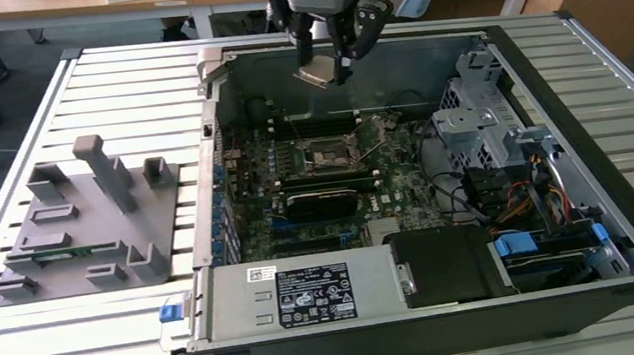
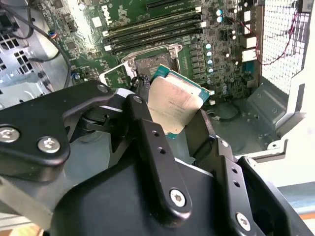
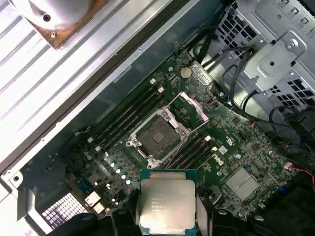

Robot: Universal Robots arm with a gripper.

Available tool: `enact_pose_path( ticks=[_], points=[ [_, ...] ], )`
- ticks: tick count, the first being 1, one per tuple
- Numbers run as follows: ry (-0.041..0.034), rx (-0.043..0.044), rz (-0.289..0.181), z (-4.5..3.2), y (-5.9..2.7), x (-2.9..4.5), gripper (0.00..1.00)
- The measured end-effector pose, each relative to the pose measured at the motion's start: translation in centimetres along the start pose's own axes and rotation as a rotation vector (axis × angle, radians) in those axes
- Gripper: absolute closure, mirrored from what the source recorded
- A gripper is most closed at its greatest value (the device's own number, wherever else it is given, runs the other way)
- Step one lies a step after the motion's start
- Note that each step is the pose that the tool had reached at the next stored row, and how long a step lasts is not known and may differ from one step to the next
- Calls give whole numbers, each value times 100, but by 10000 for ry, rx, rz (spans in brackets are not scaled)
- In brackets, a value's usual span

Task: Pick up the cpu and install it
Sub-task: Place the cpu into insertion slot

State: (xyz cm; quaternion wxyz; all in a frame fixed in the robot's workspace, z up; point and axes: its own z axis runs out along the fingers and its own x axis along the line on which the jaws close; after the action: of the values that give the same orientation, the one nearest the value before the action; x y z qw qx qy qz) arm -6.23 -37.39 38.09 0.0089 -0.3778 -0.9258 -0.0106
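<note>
My gripper point(image 1: 327, 70) hangs above the back of the open computer case point(image 1: 591, 125), shut on the cpu point(image 1: 316, 75). The cpu point(image 2: 173, 105) is a flat square chip with a silvery top and a thin green rim, pinched by its edges between the two black fingers point(image 2: 147, 132). In the first wrist view the cpu point(image 3: 166, 202) sits level above the motherboard point(image 3: 236, 147). The dark square socket point(image 3: 157, 133) lies open below it with its metal frame folded back. In the exterior view the socket point(image 1: 325, 155) is at the middle of the board, nearer the front than the gripper.
Memory slots point(image 3: 123, 123) flank the socket. A metal drive cage point(image 1: 477, 123) and cable bundles point(image 1: 517, 202) fill the case at the exterior view's right. A power supply point(image 1: 305, 294) sits at the front. A grey fixture block point(image 1: 83, 222) stands on the slatted table point(image 1: 99, 338) at the exterior view's left.
</note>
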Motion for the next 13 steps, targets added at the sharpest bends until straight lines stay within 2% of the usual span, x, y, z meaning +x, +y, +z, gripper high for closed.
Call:
enact_pose_path(
  ticks=[13],
  points=[
    [-24, -21, 1192, 39, 37, 35, 46]
  ],
)
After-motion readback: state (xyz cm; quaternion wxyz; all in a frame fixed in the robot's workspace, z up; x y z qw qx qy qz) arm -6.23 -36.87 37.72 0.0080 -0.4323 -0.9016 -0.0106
